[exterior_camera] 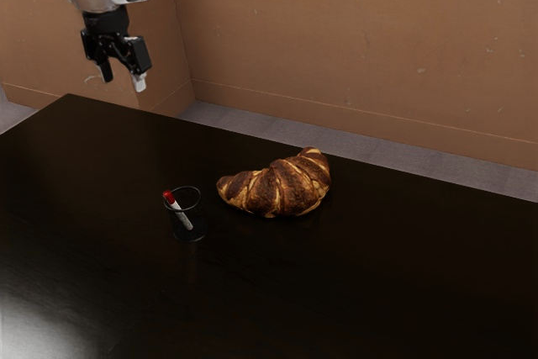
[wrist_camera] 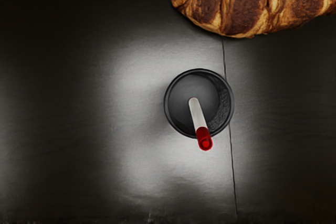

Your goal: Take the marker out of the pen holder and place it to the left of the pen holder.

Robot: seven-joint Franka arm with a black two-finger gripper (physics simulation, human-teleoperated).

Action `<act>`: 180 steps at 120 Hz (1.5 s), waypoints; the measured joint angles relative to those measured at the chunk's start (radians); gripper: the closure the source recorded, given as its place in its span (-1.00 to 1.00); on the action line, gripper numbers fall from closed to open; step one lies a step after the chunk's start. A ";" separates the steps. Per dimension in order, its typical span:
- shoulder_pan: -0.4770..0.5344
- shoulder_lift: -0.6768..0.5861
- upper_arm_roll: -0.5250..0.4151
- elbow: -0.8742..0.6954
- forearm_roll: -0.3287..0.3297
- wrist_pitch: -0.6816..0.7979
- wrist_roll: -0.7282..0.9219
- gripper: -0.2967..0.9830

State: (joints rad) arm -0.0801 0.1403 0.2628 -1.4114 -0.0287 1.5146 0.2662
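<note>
Overhanging holder [wrist_camera: 166, 104] rim: marker [wrist_camera: 200, 121] (w/ gap fr croissant [wrist_camera: 254, 3]).

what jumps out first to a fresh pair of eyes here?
Probably the croissant, big and golden-brown on the dark table. Next, the marker's red cap, poking over the rim of the pen holder near the croissant's pointed end. Then the black tool, open and raised above the table at the exterior view's upper left.
</note>
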 joint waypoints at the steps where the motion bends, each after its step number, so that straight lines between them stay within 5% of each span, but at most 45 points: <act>1: 0.000 0.000 0.000 0.000 0.000 -0.001 0.000 -0.54; 24: 0.006 -0.016 -0.014 -0.013 -0.001 -0.018 0.001 -0.54; 46: -0.014 -0.275 -0.051 -0.575 0.014 0.263 -0.009 -0.53; 57: 0.001 -0.298 -0.066 -0.680 0.028 0.419 -0.010 -0.54; 117: -0.008 -0.130 -0.082 -0.768 -0.039 0.738 -0.017 -0.53; 156: 0.007 -0.068 -0.080 -0.768 -0.077 0.815 -0.018 -0.53; 180: 0.008 -0.054 -0.080 -0.767 -0.099 0.826 -0.017 0.10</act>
State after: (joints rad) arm -0.0717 0.0860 0.1824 -2.1789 -0.1275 2.3402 0.2497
